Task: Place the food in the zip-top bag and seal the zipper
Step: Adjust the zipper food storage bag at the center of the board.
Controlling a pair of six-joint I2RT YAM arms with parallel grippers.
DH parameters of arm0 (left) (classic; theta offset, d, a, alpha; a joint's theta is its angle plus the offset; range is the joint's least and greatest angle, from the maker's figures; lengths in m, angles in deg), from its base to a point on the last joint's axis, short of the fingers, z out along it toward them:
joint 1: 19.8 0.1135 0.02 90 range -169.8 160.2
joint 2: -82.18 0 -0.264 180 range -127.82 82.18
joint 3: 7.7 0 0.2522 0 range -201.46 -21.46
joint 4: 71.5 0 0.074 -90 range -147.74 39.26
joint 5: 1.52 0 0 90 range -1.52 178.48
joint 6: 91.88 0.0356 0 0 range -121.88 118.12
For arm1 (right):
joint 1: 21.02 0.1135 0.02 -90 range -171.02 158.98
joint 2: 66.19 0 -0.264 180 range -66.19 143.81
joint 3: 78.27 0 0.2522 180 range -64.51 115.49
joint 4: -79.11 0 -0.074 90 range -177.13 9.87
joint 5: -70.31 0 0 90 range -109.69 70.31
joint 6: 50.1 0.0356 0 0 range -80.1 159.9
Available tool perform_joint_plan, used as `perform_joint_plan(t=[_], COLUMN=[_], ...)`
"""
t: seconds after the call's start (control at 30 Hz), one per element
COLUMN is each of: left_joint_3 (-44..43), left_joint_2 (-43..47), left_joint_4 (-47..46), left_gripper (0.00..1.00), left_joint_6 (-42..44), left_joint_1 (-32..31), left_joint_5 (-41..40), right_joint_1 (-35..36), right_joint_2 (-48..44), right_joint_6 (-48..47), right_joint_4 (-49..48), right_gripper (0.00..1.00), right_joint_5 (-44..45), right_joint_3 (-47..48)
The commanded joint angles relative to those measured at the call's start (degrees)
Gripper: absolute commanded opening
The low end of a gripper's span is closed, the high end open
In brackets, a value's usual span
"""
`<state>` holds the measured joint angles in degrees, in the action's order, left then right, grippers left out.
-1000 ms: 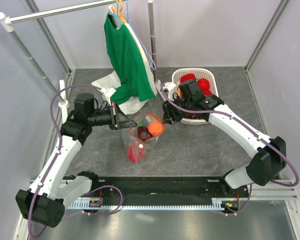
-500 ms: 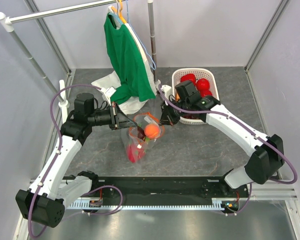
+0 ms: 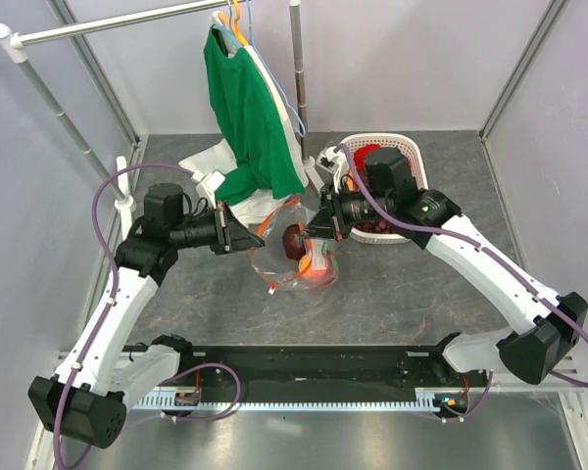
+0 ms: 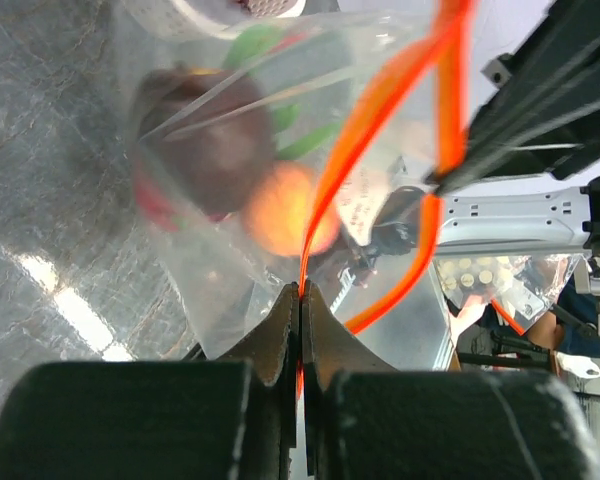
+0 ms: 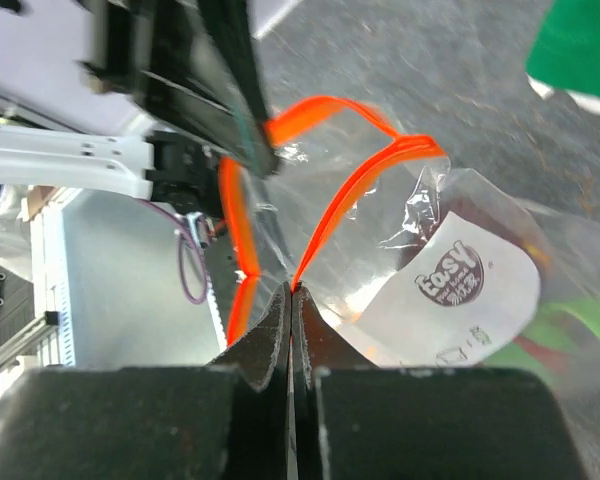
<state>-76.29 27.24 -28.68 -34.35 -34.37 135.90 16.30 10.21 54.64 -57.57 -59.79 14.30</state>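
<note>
The clear zip-top bag (image 3: pixel 292 262) hangs stretched between my two grippers over the grey table. Its orange-red zipper (image 4: pixel 380 95) stands apart in a loop, so the mouth is open. My left gripper (image 4: pixel 301 290) is shut on one end of the zipper strip. My right gripper (image 5: pixel 291 290) is shut on the strip (image 5: pixel 358 182) at the opposite side. Food lies inside the bag: a dark red fruit (image 3: pixel 293 239) with green tips, and an orange round fruit (image 4: pixel 280 212). From above, the left gripper (image 3: pixel 256 238) sits left of the bag and the right gripper (image 3: pixel 315 238) to its right.
A white lattice basket (image 3: pixel 406 146) holding red fruits (image 3: pixel 370 154) stands behind the right arm. A green shirt (image 3: pixel 247 113) hangs from a rail at the back, above a white cloth (image 3: pixel 208 162). Metal poles (image 3: pixel 297 69) stand at the rear.
The orange fruit settled lower in the bag. The right gripper then shut on the zipper strip, and the bag now hangs spread between both grippers, shifted right.
</note>
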Motion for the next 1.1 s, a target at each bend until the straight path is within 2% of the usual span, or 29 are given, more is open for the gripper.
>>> perform_joint_plan(t=[0.0, 0.1, 0.37, 0.43, 0.47, 0.57, 0.63, 0.67, 0.7, 0.83, 0.9, 0.93, 1.03, 1.07], left_joint_3=[-3.3, -3.8, -1.1, -1.2, -1.2, -1.3, -1.0, -0.9, -0.6, -0.5, -0.4, -0.4, -0.4, -0.3], left_joint_2=[0.2, 0.6, -0.8, -0.5, -0.5, -0.9, -1.1, -1.1, -1.3, -1.8, -2.4, -2.5, -2.5, -2.5], left_joint_4=[0.6, 0.5, 1.4, 1.3, 1.2, 1.1, 0.4, 0.1, -0.3, -1.5, -2.0, -2.0, -2.3, -2.3], left_gripper=[0.02, 0.02, 0.02, 0.02, 0.02, 0.02, 0.02, 0.02, 0.02, 0.02, 0.02, 0.02, 0.02, 0.02], left_joint_6=[1.2, 0.1, -0.1, 0.2, 0.3, 0.2, -0.1, -0.3, -0.4, -1.0, -1.4, -1.7, -1.8, -1.8], left_joint_1=[0.2, 0.1, 0.1, 0.1, 0.1, 0.2, 0.3, 0.3, 0.4, 0.4, 0.4, 0.4, 0.4, 0.4], left_joint_5=[1.1, 2.9, 0.2, -1.0, -1.4, -2.7, -2.7, -2.7, -2.5, -1.9, -1.5, -1.4, -1.1, -1.1], right_joint_1=[-0.6, -0.8, -2.4, -3.7, -4.1, -7.3, -10.8, -12.2, -14.9, -21.6, -22.7, -22.7, -22.7, -22.7], right_joint_2=[1.2, 1.6, 5.7, 7.1, 7.4, 7.1, 6.3, 6.0, 5.9, 7.1, 10.6, 12.1, 18.9, 20.4], right_joint_6=[-2.0, -1.9, -6.6, -7.2, -7.3, -7.7, -8.9, -9.5, -10.3, -16.1, -18.1, -19.2, -22.2, -23.9], right_joint_4=[-0.1, 0.6, 1.9, 3.2, 3.5, 4.4, 5.7, 6.0, 6.6, 8.8, 9.4, 10.1, 10.7, 11.0], right_gripper=[0.00, 0.00, 0.02, 0.17, 0.35, 0.64, 0.73, 0.81, 0.83, 0.84, 0.81, 0.80, 0.67, 0.62], right_joint_5=[2.7, 2.5, 7.1, 7.4, 7.5, 7.2, 7.5, 7.8, 8.3, 12.6, 17.6, 23.0, 34.2, 35.5], right_joint_3=[-1.2, -0.4, -2.0, -1.2, -0.4, 1.0, 1.7, 2.3, 2.5, 3.4, 5.4, 6.4, 11.6, 12.5])
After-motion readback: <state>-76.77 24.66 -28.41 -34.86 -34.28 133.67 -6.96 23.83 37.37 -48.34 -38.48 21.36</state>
